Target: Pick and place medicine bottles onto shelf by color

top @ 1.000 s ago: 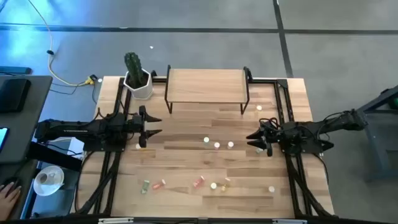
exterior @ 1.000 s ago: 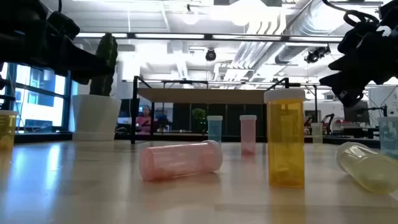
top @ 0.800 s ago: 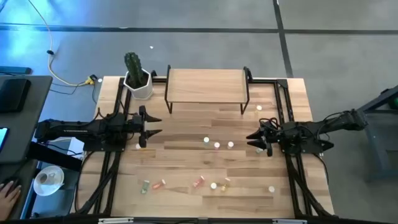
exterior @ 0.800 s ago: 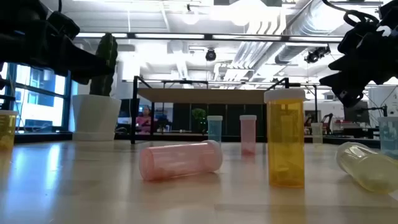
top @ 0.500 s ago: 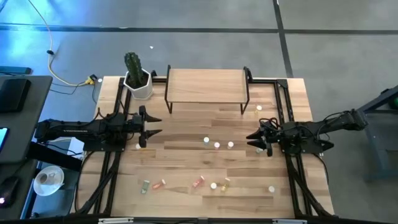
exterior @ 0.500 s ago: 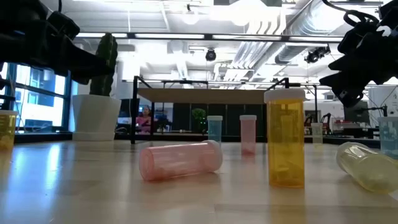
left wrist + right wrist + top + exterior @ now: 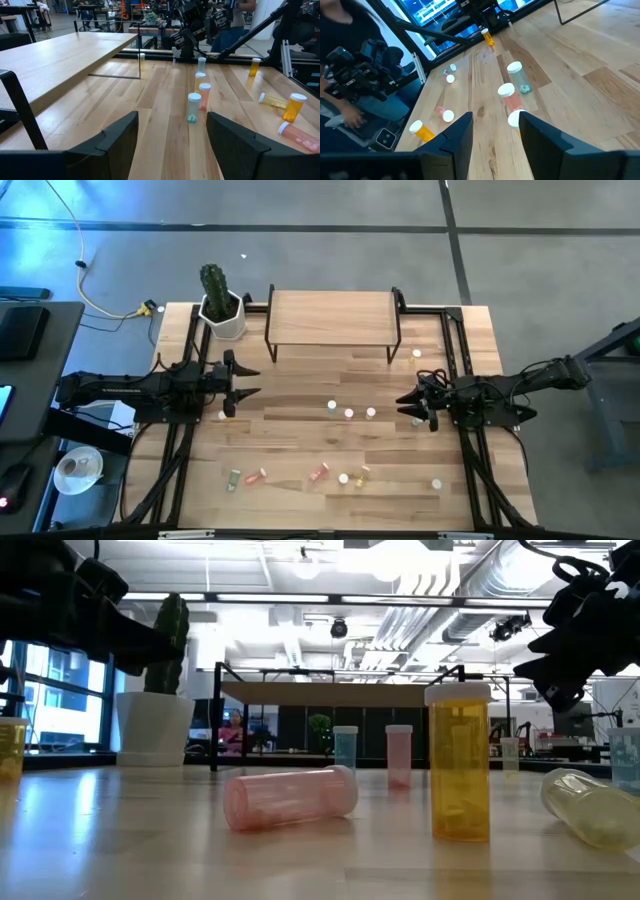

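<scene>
Three medicine bottles stand upright in a short row at mid-table: pale green (image 7: 331, 406), pink (image 7: 349, 413) and yellow (image 7: 371, 413). Several more are spread near the front edge, among them a pink one (image 7: 290, 797) lying on its side and a yellow one (image 7: 459, 762) standing. The shelf (image 7: 332, 315) stands on black legs at the table's far side, its top bare. My left gripper (image 7: 252, 381) hovers open at the table's left, pointing at the row (image 7: 194, 107). My right gripper (image 7: 404, 405) hovers open to the right of the row (image 7: 509, 97), holding nothing.
A cactus in a white pot (image 7: 222, 305) stands left of the shelf. One bottle (image 7: 222, 416) stands near my left gripper, another (image 7: 417, 354) by the shelf's right legs. Black rails (image 7: 185, 440) run along both table sides. A person sits beyond the front edge.
</scene>
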